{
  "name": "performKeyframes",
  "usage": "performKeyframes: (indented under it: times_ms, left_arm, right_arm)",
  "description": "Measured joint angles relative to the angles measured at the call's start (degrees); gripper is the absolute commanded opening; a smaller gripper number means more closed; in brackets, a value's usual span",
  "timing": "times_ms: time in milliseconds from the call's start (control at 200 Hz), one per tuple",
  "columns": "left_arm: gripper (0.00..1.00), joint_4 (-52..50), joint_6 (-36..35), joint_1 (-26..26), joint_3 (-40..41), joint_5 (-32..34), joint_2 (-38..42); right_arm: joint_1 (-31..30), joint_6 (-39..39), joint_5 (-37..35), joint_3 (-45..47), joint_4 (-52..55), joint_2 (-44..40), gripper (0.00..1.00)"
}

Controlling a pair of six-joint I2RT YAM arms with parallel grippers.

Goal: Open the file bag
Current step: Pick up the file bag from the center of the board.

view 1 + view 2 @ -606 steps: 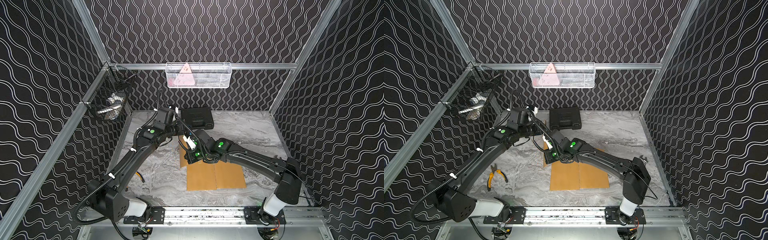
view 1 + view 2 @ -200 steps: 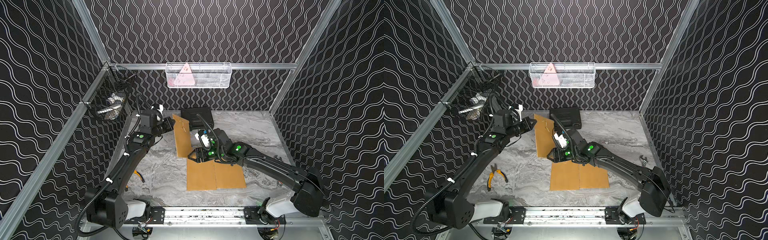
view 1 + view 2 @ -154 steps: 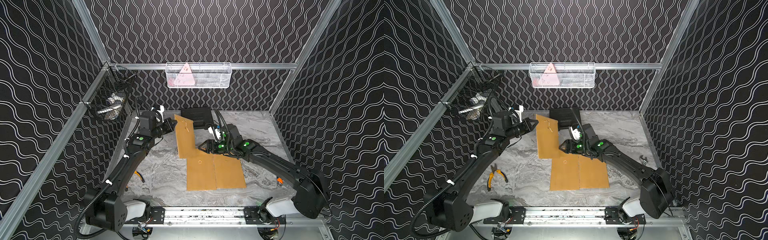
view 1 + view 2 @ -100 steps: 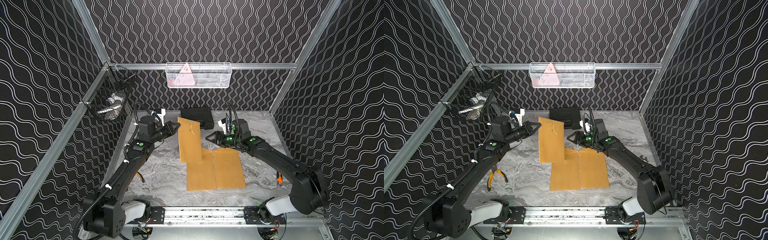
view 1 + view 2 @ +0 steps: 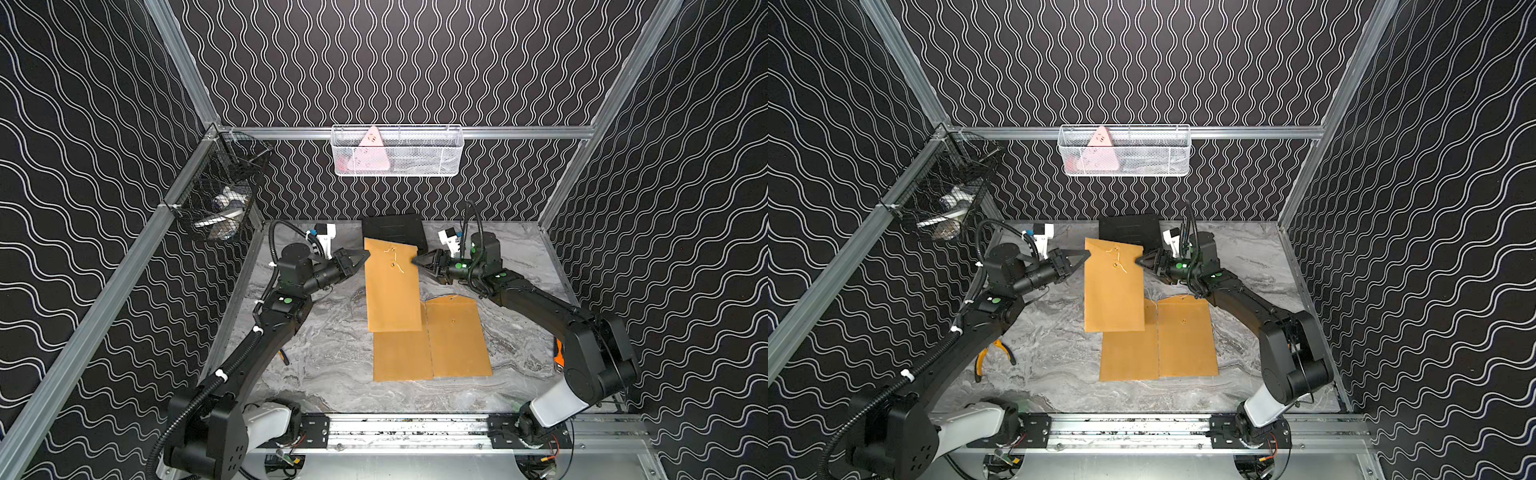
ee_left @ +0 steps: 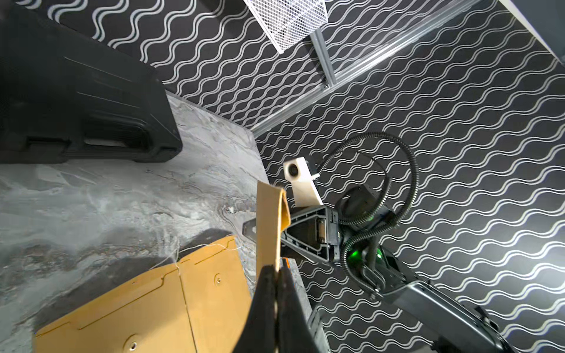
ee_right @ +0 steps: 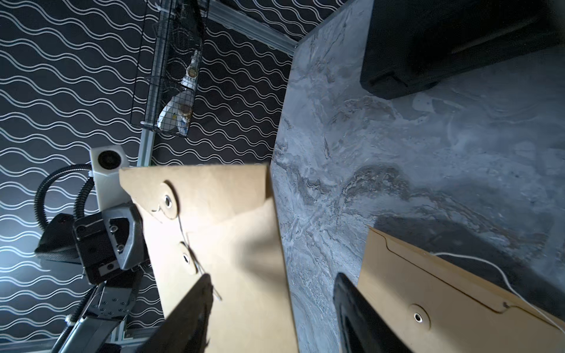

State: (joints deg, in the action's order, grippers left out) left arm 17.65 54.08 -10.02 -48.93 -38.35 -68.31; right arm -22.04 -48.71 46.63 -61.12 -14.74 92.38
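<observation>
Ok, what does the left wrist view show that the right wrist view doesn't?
Only left wrist: the white basket, the right arm, and the left gripper shut on the held bag's edge. Only right wrist: the black basket, the held bag's clasp, the right gripper's open jaws. Both: the held bag, the black case, a second bag on the table.

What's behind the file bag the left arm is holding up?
A black case sits behind the held file bag, partly covered by it. In both top views the bag also hides the upper part of a flat file bag.
</observation>
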Motion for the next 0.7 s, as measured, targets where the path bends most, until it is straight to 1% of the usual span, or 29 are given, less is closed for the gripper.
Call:
performKeyframes:
  times_ms: [215,390,696]
  left_arm:
    - [0.0,1.2,0.17,-1.77,-0.22,0.11,-1.44]
    - [0.0,2.56,0.17,-2.36,-0.59,0.24,-3.23]
    - [0.0,3.37,0.13,-2.67,-0.57,0.35,-4.09]
  right_arm:
    - [-0.04,-1.64,3.02,-0.37,-3.63,0.63,0.57]
    - [-0.04,-1.86,3.8,0.74,-4.52,-0.79,0.51]
    - [-0.04,-2.91,5.09,1.75,-6.08,-3.02,0.28]
